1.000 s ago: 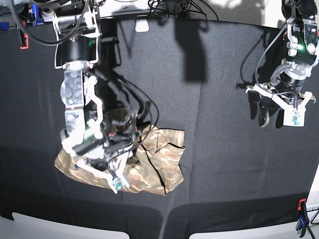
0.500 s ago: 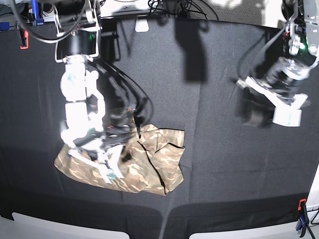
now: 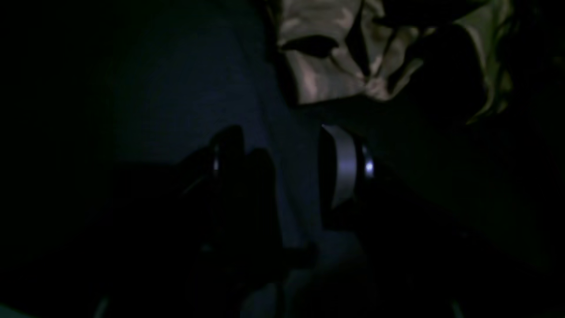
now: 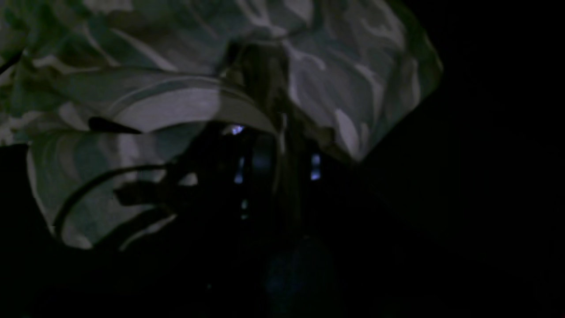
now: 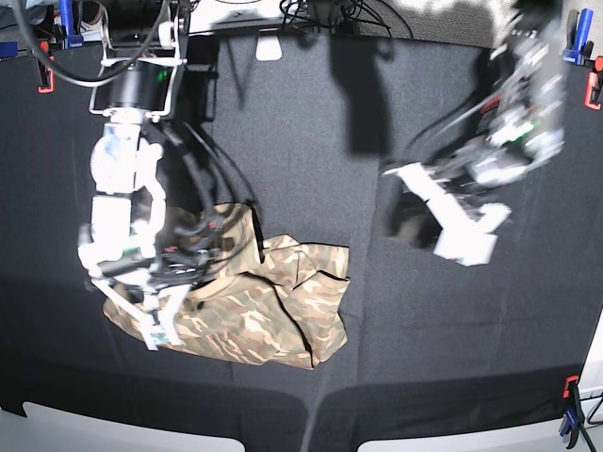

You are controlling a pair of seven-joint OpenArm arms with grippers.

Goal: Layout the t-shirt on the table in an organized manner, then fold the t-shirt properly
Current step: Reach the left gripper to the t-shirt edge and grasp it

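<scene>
Right pincer (image 5: 155, 325) hovers above the shirt (image 5: 283, 306) at the near left of the bench (image 5: 377, 377), and a raised hump of cloth bunches up beside its dark cables. In the dim right wrist view the camouflage fabric lies below the fingers, which are nearly shut and seem to hold nothing, though the picture is too dark to be sure. Left pincer (image 5: 452, 226) hangs over bare black cloth well away to the other side, blurred in the base view; its wrist view shows the two fingers standing apart with nothing between.

The bench cover is matte black with faint creases. The shirt is soft, crumpled and partly doubled over, tan and olive blotches with cream streaks, its plain inner side showing at a dark slit. Its left edge is hidden under the right arm.
</scene>
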